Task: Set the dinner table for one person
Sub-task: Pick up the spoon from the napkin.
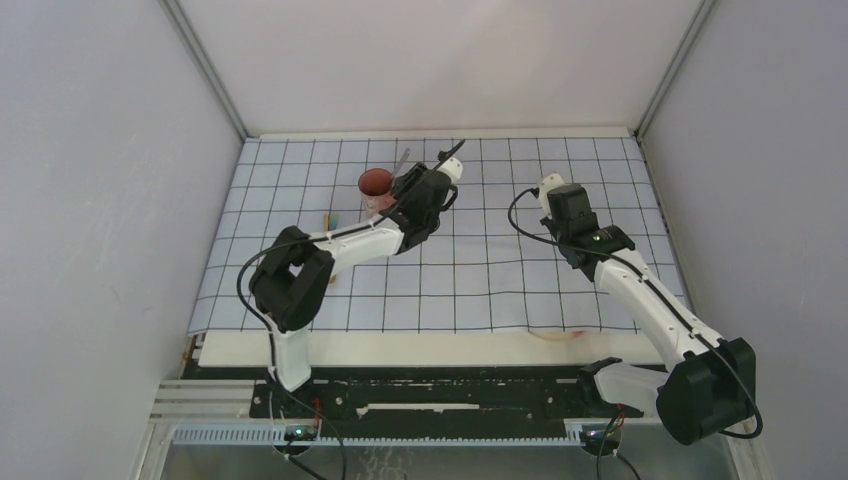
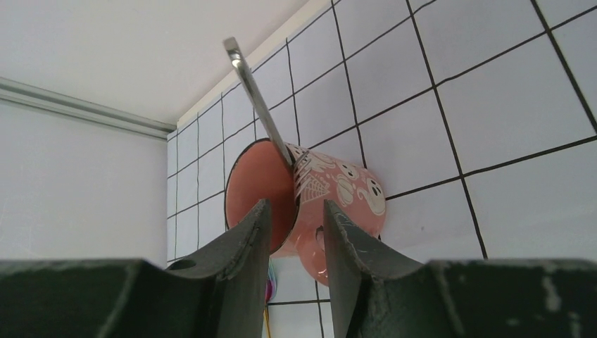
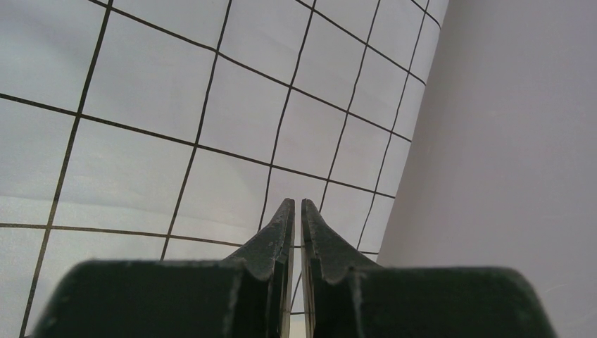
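Observation:
A salmon-pink mug [image 1: 376,184] with white ghost drawings [image 2: 345,190] stands on the pale-blue gridded cloth [image 1: 480,270] at the back left. A metal utensil handle [image 2: 257,98] leans out of it. My left gripper [image 1: 400,197] is right beside the mug on its right side. It is open [image 2: 296,211], and the mug's rim shows through the gap between the fingers; I cannot tell whether they touch it. My right gripper [image 1: 548,186] hovers over bare cloth at the back right, shut [image 3: 296,205] with nothing in it. The cream dinner table [image 1: 400,348] shows along the cloth's front edge.
A small colourful item with a yellow stem [image 1: 334,220] lies on the cloth just left of and nearer than the mug, also seen below the mug [image 2: 272,282]. A thin pale strip [image 1: 560,336] lies at the cloth's front edge. Grey walls [image 3: 507,141] close in both sides.

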Controlling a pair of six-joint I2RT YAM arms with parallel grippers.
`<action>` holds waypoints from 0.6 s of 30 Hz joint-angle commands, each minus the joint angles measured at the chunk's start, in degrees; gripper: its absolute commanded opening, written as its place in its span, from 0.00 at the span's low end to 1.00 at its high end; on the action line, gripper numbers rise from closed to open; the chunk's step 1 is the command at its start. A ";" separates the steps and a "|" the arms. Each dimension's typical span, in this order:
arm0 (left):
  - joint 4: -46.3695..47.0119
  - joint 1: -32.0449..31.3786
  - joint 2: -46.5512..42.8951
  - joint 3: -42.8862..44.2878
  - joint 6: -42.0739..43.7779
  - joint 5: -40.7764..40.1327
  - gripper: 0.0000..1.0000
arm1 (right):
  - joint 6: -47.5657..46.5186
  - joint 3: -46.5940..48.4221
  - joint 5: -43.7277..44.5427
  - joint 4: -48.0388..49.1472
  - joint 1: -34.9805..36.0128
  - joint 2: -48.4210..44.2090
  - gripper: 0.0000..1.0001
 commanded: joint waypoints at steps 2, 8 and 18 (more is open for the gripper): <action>2.39 1.25 2.54 3.12 -0.59 1.43 0.38 | -0.77 2.47 1.46 0.64 0.61 -1.51 0.14; 3.64 3.00 2.92 3.83 0.23 2.90 0.38 | -1.00 2.47 2.00 1.01 0.67 -0.77 0.13; 9.14 3.53 4.42 5.36 6.27 2.17 0.39 | -1.54 2.47 2.76 2.26 0.71 1.28 0.13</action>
